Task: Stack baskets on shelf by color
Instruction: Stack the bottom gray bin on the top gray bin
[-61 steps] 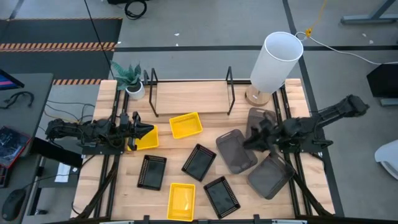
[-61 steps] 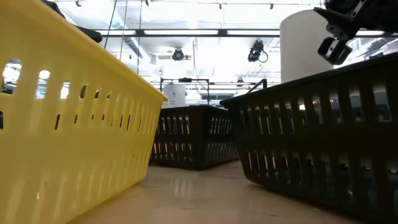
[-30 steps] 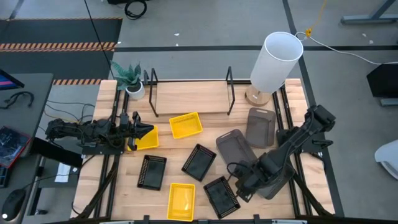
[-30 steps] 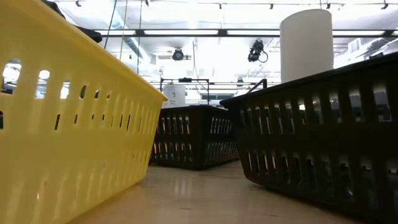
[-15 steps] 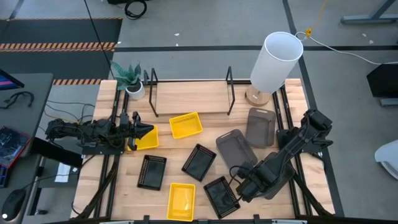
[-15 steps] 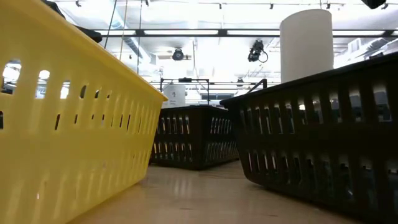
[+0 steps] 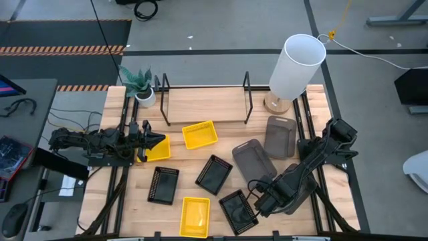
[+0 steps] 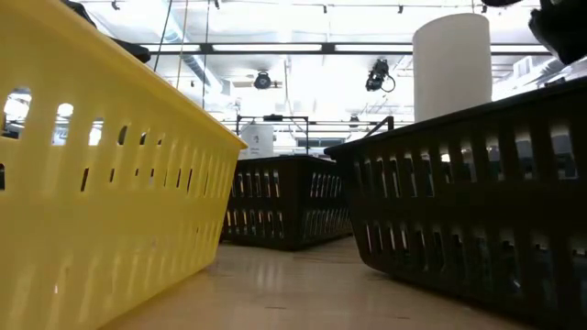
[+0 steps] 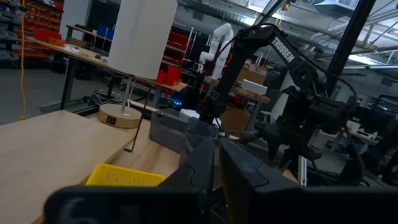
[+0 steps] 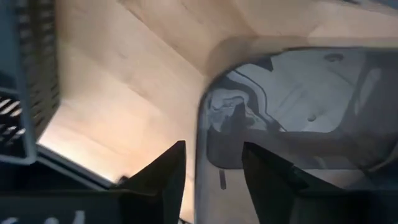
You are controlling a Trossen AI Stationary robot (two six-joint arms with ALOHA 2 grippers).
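My right gripper (image 7: 263, 198) (image 10: 211, 169) is open at the left corner of the near grey basket (image 7: 292, 191). One finger stands outside that basket's rounded rim (image 10: 200, 134) and one inside. Two more grey baskets (image 7: 279, 136) (image 7: 253, 162) lie farther back. Black baskets (image 7: 163, 184) (image 7: 214, 174) (image 7: 239, 211) and yellow baskets (image 7: 199, 134) (image 7: 194, 215) rest flat on the table. My left gripper (image 7: 159, 141) (image 9: 217, 177) is shut and waits at the left, over a third yellow basket (image 7: 156, 152). The shelf (image 7: 204, 107) stands at the far edge. My right gripper comes at the near grey basket from above, slanting down, with the corner rim (image 10: 200, 134) in the gap between its fingers (image 10: 163, 175). Whether either finger touches the rim, I cannot tell. The basket lies flat on the table.
A tall white lamp (image 7: 295, 65) stands at the far right corner, a small potted plant (image 7: 140, 87) at the far left. The shelf's black wire uprights (image 7: 164, 100) (image 7: 247, 97) rise from its board. The black basket (image 7: 239, 211) lies close beside my right gripper.
My right gripper has swung from above the far grey baskets toward the table's near edge, down to the near grey basket's left corner. In the last half second it has barely shifted. No basket has moved.
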